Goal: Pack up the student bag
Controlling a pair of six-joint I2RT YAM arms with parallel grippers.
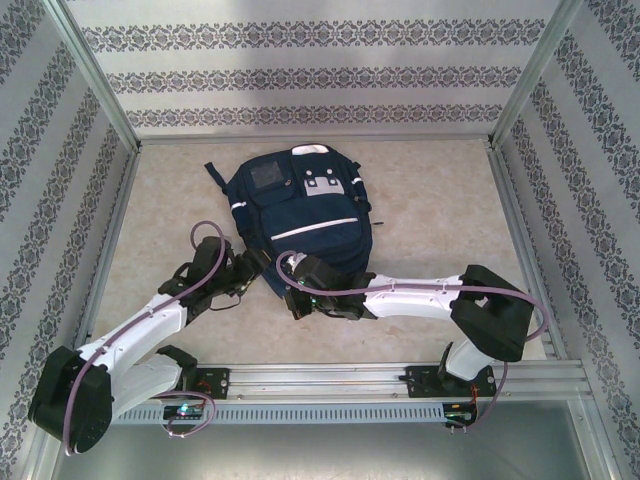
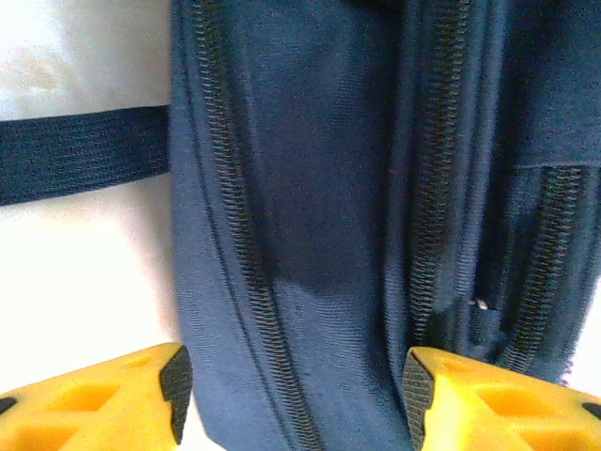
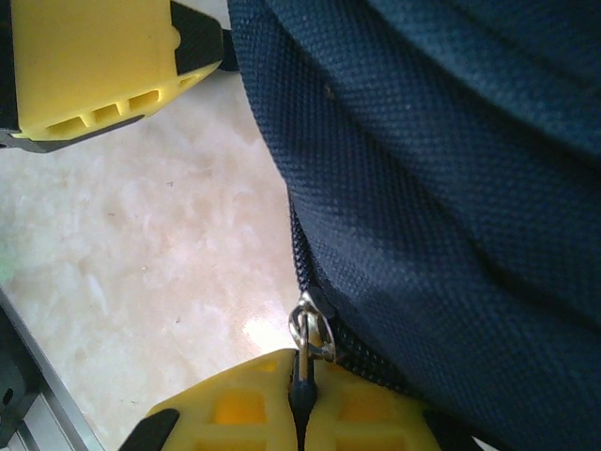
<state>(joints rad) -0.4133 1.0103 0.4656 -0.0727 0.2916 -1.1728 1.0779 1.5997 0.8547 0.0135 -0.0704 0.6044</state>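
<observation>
The student bag (image 1: 300, 210), a navy backpack with white stripes and a grey patch, lies flat in the middle of the table. At its near left corner, my left gripper (image 1: 256, 266) is open. In the left wrist view, the left gripper (image 2: 297, 390) has its yellow jaws wide apart, straddling the bag (image 2: 319, 235) beside a zip line (image 2: 246, 272). My right gripper (image 1: 292, 280) is at the bag's near edge. In the right wrist view, the right gripper (image 3: 302, 399) is shut on the metal zip pull (image 3: 311, 331) of the bag (image 3: 441, 169).
A dark strap (image 2: 84, 155) lies across the pale table (image 2: 75, 282) left of the bag. The left gripper's yellow finger (image 3: 89, 66) shows close to the right gripper. Patterned walls (image 1: 320, 75) enclose the table on three sides. A metal rail (image 1: 380, 378) runs along the near edge.
</observation>
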